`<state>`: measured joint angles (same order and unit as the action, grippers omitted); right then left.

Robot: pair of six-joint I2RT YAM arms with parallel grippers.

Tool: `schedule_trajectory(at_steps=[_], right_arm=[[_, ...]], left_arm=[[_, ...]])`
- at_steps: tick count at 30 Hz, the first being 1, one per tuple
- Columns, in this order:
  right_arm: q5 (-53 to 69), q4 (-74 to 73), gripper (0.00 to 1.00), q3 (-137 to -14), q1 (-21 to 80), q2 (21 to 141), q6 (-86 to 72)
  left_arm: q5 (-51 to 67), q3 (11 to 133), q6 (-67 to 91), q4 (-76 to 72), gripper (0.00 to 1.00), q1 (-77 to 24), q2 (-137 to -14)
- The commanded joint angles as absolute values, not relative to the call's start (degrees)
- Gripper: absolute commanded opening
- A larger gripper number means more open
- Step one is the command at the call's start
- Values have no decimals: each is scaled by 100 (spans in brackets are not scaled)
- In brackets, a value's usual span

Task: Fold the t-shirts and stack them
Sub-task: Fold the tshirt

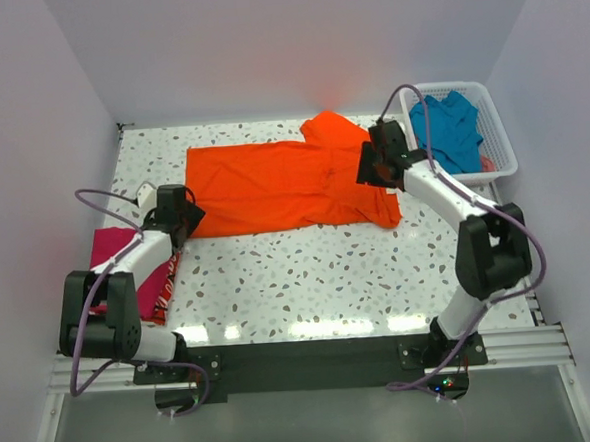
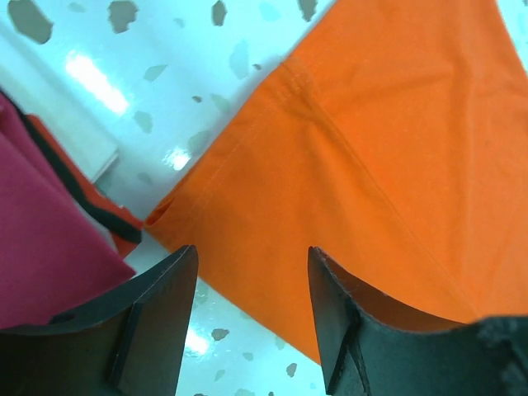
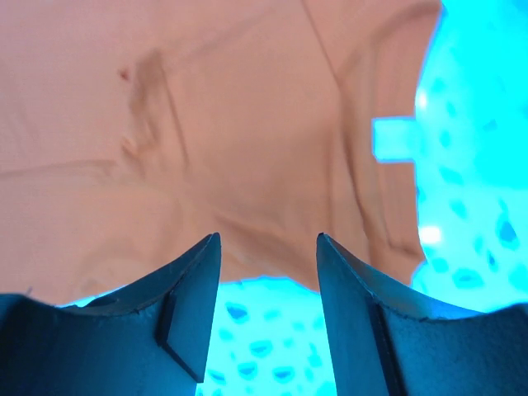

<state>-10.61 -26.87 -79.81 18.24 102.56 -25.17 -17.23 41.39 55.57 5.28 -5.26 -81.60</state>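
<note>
Orange t-shirt (image 1: 283, 187) lies spread flat across the middle of the speckled table (image 1: 308, 270). Left gripper (image 2: 252, 260), at the shirt's near-left corner, and right gripper (image 3: 268, 239), over its right end, both have their jaws parted and grip nothing. Magenta t-shirt (image 1: 116, 250) lies at the table's left edge. Teal t-shirt (image 1: 450, 131) sits in the white basket (image 1: 501, 153).

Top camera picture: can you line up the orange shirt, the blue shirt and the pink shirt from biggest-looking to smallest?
1. Orange t-shirt, spread flat, clearly biggest.
2 and 3. Teal-blue t-shirt, bunched in the basket, and magenta-pink t-shirt, partly under the left arm: they look alike, so no ranking.
</note>
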Motion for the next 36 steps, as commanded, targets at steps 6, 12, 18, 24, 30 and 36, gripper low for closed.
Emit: schedule_trajectory(at_steps=[6, 12, 18, 24, 30, 36], right_arm=[[-1292, -2321, 48, -5821, 1688, 8851, -2997], [-1301, -2092, 48, -5379, 1600, 8762, -3067], [-1318, -1960, 48, -5265, 1433, 8912, -3085], [-1406, -1828, 49, -5282, 1397, 9035, -3067], [-1354, -1740, 43, -5239, 1371, 9141, -3111], [-1459, -1872, 20, -5326, 1310, 9053, -3050]], left_arm=[[-2197, 3814, 6038, 554, 57, -475, -8419], [-2039, 3701, 6003, 282, 58, -203, -8719], [-1855, 3551, 5757, -202, 56, 0, -8885], [-1723, 3507, 5599, -501, 55, 0, -9132], [-1696, 3542, 5546, -519, 43, 0, -9211], [-1626, 3577, 5537, -422, 21, 0, -9132]])
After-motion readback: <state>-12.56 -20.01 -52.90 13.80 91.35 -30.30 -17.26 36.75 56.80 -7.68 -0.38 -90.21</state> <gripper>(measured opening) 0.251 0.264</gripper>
